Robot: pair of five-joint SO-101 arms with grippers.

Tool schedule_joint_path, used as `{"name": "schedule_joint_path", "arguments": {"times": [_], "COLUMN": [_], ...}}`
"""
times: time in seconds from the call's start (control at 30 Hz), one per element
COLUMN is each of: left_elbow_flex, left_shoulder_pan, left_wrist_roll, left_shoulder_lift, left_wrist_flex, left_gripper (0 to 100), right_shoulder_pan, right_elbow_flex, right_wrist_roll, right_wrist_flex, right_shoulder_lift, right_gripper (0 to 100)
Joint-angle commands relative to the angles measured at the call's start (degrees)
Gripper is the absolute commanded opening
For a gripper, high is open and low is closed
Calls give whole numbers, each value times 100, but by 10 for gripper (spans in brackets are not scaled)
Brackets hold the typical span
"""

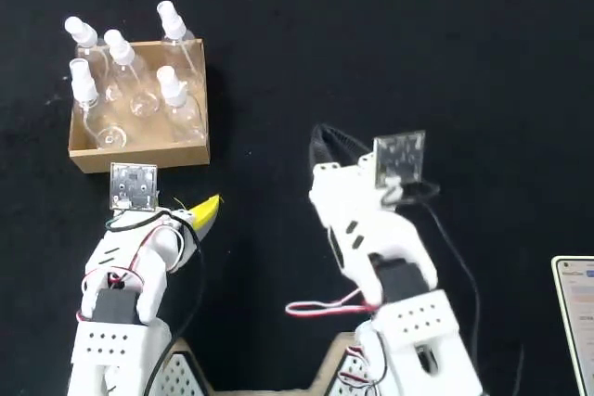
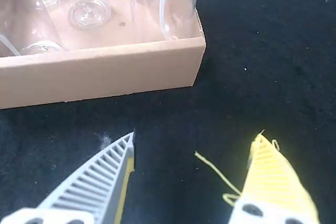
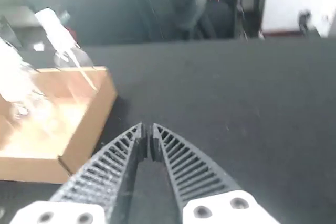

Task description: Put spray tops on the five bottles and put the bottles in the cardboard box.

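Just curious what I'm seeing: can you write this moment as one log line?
bottles: five, capped, in box | left fingers: open, empty, beside box | right fingers: shut, empty, over table

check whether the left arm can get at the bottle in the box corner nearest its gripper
Probably yes: the left gripper sits open just outside the cardboard box, nothing between them, and that spray bottle stands right behind the near wall.
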Motion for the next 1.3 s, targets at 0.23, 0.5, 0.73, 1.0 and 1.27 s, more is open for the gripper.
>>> {"name": "schedule_joint_path", "arguments": {"times": [0.23,0.5,0.73,1.0,1.27], "left_elbow_flex": [119,119,119,119,119], "left_shoulder_pan": [66,66,66,66,66], "left_wrist_roll": [44,44,44,44,44], "left_shoulder_lift": [-70,-44,-26,-18,-18], "left_wrist_flex": [598,615,624,624,633], "left_gripper": [328,328,328,328,328], "right_shoulder_pan": [-9,765,1855,1240,703], "right_elbow_flex": [84,382,277,725,400], "right_wrist_roll": [44,1099,1582,1574,1574], "right_wrist_flex": [-18,580,2927,3235,4774], "right_shoulder_lift": [-1086,-2009,-3635,-3442,-3512], "right_gripper": [14,12,14,13,12]}}
